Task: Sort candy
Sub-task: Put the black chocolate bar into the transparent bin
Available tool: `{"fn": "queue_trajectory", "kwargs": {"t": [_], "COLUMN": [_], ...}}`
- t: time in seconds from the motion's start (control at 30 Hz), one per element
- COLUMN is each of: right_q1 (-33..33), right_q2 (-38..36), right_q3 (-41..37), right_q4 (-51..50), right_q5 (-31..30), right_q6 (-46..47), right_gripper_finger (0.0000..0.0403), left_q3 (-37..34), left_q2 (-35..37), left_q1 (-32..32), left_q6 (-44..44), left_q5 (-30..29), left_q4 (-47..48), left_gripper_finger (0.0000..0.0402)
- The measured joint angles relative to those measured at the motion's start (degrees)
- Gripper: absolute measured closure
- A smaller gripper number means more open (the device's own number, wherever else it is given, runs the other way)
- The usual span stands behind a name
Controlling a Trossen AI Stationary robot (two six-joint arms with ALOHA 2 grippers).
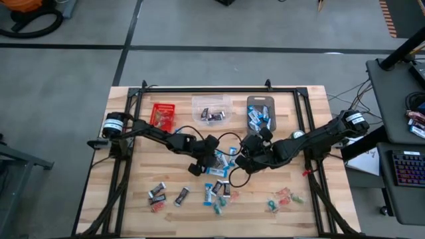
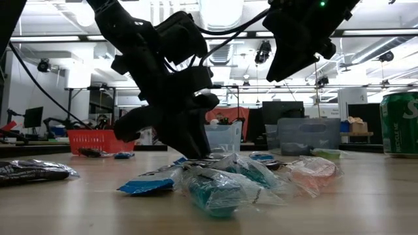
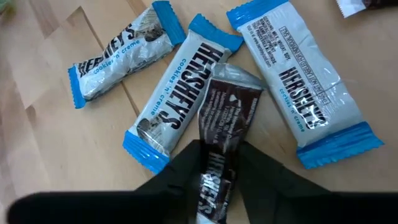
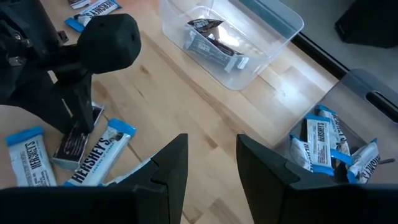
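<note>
Candy lies scattered over the wooden table [image 1: 133, 199]: blue-and-white bars [image 3: 305, 93], dark bars [image 1: 182, 196], and small red and green sweets [image 1: 285, 198] near the front. My left gripper [image 3: 219, 149] is at the table's middle, shut on a dark brown candy bar [image 3: 227, 106] that lies partly across a blue-and-white bar [image 3: 177, 99]. My right gripper [image 4: 211, 158] hangs open just right of it, above the table, with nothing between its fingers. My left gripper pinches the dark brown bar by its two long sides near one end [image 3: 214, 180], between its two fingers. The fingers [image 3: 186, 168] slant down from the table's left and lie along the bar. The bar lies flat, its other end [image 3: 233, 78] on a blue-and-white bar.
Three bins stand along the far edge: a red one [image 1: 161, 114], a clear one [image 4: 249, 37] holding dark bars, and a grey one [image 4: 348, 99] holding blue-and-white bars. A green can [image 2: 400, 124] stands at the right. Cables loop between the arms.
</note>
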State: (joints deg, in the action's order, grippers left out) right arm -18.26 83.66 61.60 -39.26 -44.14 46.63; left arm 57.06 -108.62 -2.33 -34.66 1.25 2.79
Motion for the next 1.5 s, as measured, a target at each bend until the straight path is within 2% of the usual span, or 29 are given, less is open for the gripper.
{"fn": "queue_trajectory", "kwargs": {"t": [0.13, 0.23, 0.53, 0.8, 0.93, 1.1, 1.17, 1.33, 1.5], "right_q1": [0.00, 0.00, 0.00, 0.00, 0.00, 0.00, 0.00, 0.00, 0.00], "right_q2": [0.00, 0.00, 0.02, 0.02, 0.02, 0.02, 0.02, 0.02, 0.02], "right_q3": [0.00, 0.00, 0.00, 0.00, 0.00, 0.00, 0.00, -0.02, -0.04], "right_q4": [0.41, 0.60, 0.65, 0.84, 1.04, 1.21, 1.24, 1.43, 1.87], "right_q5": [-0.01, -0.01, 0.02, 0.02, 0.02, 0.02, 0.00, -0.70, -0.87], "right_q6": [-0.13, -0.22, -0.37, -0.35, -0.33, -0.31, -0.30, -0.28, -0.31], "right_gripper_finger": [0.0277, 0.0277, 0.0277, 0.0277, 0.0278, 0.0277, 0.0278, 0.0277, 0.0278], "left_q3": [0.03, 0.07, -0.23, -0.22, -0.20, -0.15, -0.09, -0.09, -0.11], "left_q2": [0.06, 0.13, 3.54, 13.32, 18.47, 21.62, 21.62, 19.00, 15.97], "left_q1": [0.00, 0.02, 0.00, 1.35, 3.76, 9.94, 13.20, 21.08, 23.17], "left_q6": [0.94, 2.10, 4.77, 6.86, 7.61, 9.23, 11.01, 19.59, 23.18], "left_q5": [0.66, 0.81, 2.49, 2.48, -3.30, -17.03, -20.56, -21.36, -20.17], "left_q4": [0.44, 0.74, 4.57, 7.44, 7.21, 6.21, 5.75, 5.15, 4.91], "left_gripper_finger": [0.0377, 0.0395, 0.0398, 0.0400, 0.0400, 0.0399, 0.0398, 0.0398, 0.0397]}}
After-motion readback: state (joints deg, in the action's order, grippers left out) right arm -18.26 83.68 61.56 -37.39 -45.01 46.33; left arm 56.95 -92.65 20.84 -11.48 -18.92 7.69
